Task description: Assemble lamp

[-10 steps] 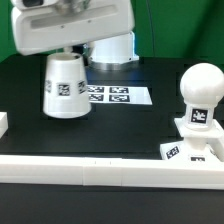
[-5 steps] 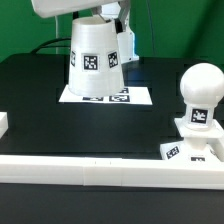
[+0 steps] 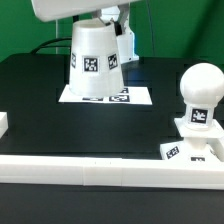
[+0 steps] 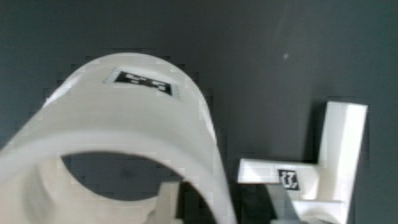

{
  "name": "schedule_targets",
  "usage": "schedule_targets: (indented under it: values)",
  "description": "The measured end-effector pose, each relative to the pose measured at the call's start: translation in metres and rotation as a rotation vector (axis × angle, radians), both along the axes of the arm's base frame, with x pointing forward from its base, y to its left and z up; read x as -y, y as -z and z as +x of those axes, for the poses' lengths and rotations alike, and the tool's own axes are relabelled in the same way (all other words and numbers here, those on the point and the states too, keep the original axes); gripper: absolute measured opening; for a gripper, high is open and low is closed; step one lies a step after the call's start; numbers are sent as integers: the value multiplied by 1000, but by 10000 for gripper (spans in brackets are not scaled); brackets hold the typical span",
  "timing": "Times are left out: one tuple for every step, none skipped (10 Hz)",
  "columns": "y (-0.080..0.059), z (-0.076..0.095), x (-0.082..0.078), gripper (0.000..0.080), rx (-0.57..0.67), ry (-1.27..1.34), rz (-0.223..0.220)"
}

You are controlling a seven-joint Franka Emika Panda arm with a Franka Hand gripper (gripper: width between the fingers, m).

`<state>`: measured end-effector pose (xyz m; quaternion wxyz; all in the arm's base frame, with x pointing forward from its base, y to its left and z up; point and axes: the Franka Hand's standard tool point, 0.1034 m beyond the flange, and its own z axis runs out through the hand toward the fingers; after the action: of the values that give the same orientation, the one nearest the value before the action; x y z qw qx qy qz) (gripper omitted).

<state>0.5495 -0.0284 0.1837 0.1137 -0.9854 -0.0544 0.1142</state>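
The lamp shade (image 3: 97, 60), a white tapered cup with square tags, hangs mouth down just above the marker board (image 3: 137, 96). My gripper (image 3: 106, 17) is shut on its top rim, partly hidden by the shade and my white body. In the wrist view the shade (image 4: 134, 130) fills the near side, with a dark finger (image 4: 199, 205) beside its wall. The rounded bulb (image 3: 203, 86) stands upright on the flat square base (image 3: 188, 149) at the exterior view's right, well apart from the shade. The base's tag also shows in the wrist view (image 4: 285, 178).
A white rail (image 3: 90, 171) runs along the front edge of the black table. A small white block (image 3: 3, 123) sits at the exterior view's left edge. A green backdrop stands behind the table.
The shade rose off the table and moved toward the exterior view's right, from beside the marker board to above it. In the last half second it barely moved. Bulb and base have not moved.
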Motion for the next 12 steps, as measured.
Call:
schedule_targets:
  values:
    - [-17, 7, -9, 45, -4, 7, 1]
    - [-31, 16, -18, 45, -3, 14, 1]
    - [-41, 21, -26, 45, -5, 26, -1]
    - [-50, 27, -38, 45, -17, 65, -13]
    - [-58, 37, -57, 45, -12, 85, -22]
    - [-62, 48, -72, 45, -9, 93, -26]
    - [-63, 56, -82, 45, -10, 119, -35]
    - [-62, 65, -96, 45, -22, 149, -50]
    - [-57, 75, -113, 45, -21, 157, -55]
    - [-52, 83, -124, 45, -20, 157, -58]
    - [-49, 89, -131, 45, -18, 160, -60]
    - [-44, 92, -136, 45, -20, 164, -62]
